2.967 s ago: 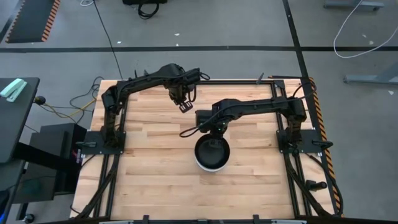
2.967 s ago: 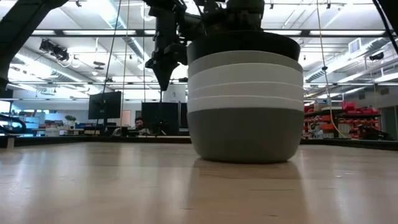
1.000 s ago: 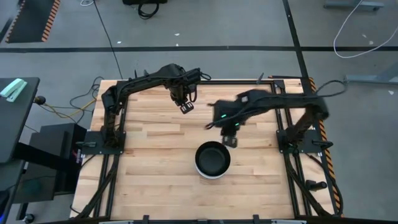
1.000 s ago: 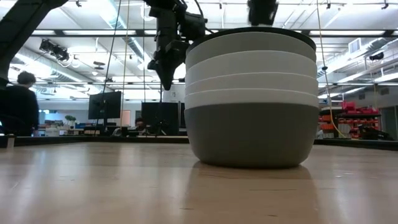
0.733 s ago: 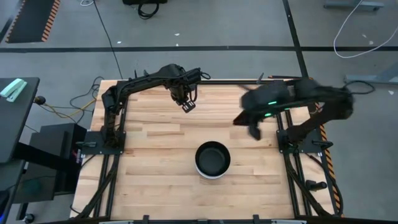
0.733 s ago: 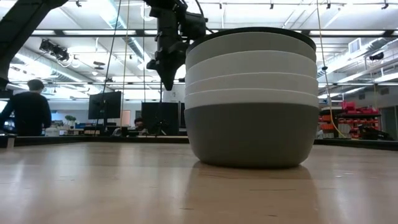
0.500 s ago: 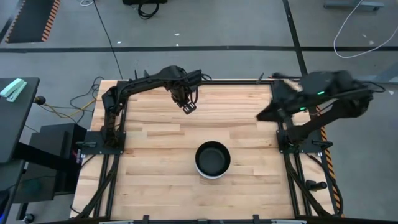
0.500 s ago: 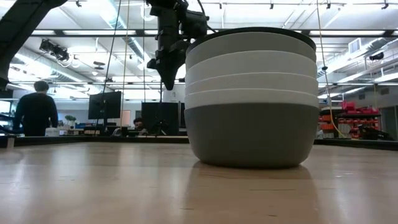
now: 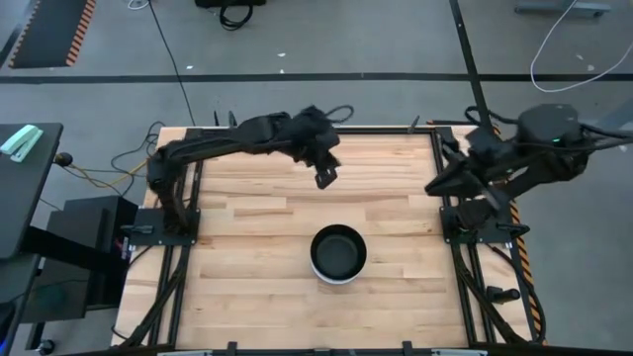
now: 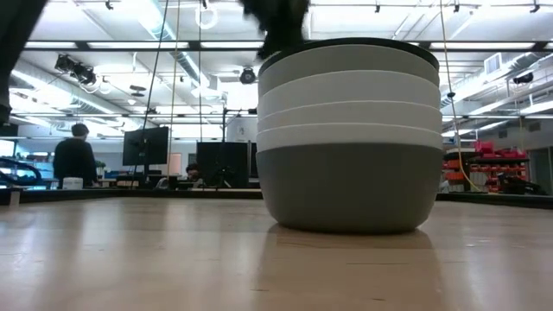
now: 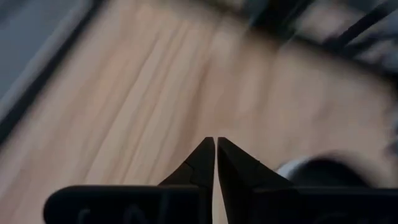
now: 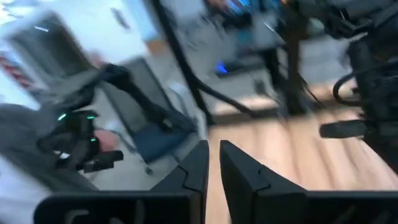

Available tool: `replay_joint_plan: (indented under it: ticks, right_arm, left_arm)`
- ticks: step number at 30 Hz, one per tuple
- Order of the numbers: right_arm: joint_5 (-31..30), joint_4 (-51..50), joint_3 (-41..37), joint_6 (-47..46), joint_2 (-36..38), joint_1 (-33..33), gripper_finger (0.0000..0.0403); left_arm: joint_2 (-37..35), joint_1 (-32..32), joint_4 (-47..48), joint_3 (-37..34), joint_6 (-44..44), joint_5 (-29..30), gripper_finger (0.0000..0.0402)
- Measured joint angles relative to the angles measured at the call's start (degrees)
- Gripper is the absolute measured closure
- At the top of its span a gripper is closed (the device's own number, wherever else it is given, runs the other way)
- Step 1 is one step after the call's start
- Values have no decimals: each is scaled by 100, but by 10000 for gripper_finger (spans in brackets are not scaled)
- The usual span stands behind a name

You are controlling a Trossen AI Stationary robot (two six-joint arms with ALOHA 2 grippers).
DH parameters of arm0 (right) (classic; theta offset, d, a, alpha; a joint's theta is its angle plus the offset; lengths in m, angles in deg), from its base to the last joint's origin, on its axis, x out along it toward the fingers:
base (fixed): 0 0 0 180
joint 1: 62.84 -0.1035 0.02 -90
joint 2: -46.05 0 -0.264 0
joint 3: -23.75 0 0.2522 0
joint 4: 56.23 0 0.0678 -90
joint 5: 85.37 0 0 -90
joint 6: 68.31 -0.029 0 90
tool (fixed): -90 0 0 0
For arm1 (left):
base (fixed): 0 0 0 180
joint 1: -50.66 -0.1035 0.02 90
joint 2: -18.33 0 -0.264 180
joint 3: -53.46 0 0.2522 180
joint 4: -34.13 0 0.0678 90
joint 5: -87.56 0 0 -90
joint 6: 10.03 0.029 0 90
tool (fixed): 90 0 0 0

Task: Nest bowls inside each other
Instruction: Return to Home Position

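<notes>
High view: bowls (image 9: 338, 253) stacked mid-way on the table (image 9: 237, 267). The left gripper (image 9: 323, 179) is beyond them and the right gripper (image 9: 435, 186) is by the right edge. Bring both arms home high, wide of the stack.
Low view: bowls nested, black bowl (image 10: 346, 43) topmost. You cannot count six.
Wrist views: left fingers (image 11: 200, 167) pressed together, right pair a slit apart, both empty.

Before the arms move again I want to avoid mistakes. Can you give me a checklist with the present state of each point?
1. Bowl stack nested and level: ok.
2. Black bowl on top: ok.
3. Left gripper shut, empty: ok.
4. Right gripper shut, empty, apart from the stack: ok.
5. No loose bowl on the table: ok.
6. Six bowls in the stack: cannot tell.
</notes>
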Motion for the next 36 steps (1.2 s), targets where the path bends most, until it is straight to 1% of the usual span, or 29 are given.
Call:
replay_joint_plan:
  ticks: [2,4,9,12,14,17,21,23,26,29,32,34,36]
  right_arm:
    - [30,358,6,104,48,-257,354]
    - [44,656,6,191,85,-529,354]
    - [45,1189,-5,348,115,-1188,354]
    - [46,1752,-276,530,124,-1542,354]
    - [48,2202,-581,580,159,-1779,354]
    - [44,2916,-1217,590,281,-2129,354]
    - [48,4281,-2145,768,552,-2501,354]
    - [44,4862,-2576,870,704,-2676,354]
    - [45,5488,-3156,931,999,-2863,354]
    - [35,5933,-3644,1071,1413,-2989,354]
    - [25,6038,-4012,1392,1890,-3101,354]
    - [29,6017,-4197,1514,2229,-3146,354]
    - [27,5922,-4283,1483,2514,-3176,354]
  left_arm:
    - [-351,194,-645,7,4,-16,373]
    - [-705,367,-1022,9,45,-25,369]
    - [-1643,748,-1146,14,338,81,366]
    - [-2149,1063,-1140,-19,370,284,371]
    - [-2481,1344,-1112,-198,411,537,375]
    - [-2942,1864,-1368,-701,384,1091,378]
    - [-3535,2477,-2006,-1740,124,1998,374]
    - [-3816,2693,-2346,-2255,-10,2361,370]
    - [-4238,2867,-2668,-2948,-155,2692,366]
    - [-4648,2939,-2943,-3492,-161,2842,366]
    - [-5048,2945,-3353,-3921,149,2828,372]
    - [-5312,2943,-3650,-4162,384,2640,376]
    - [-5581,2939,-3867,-4390,604,2228,378]
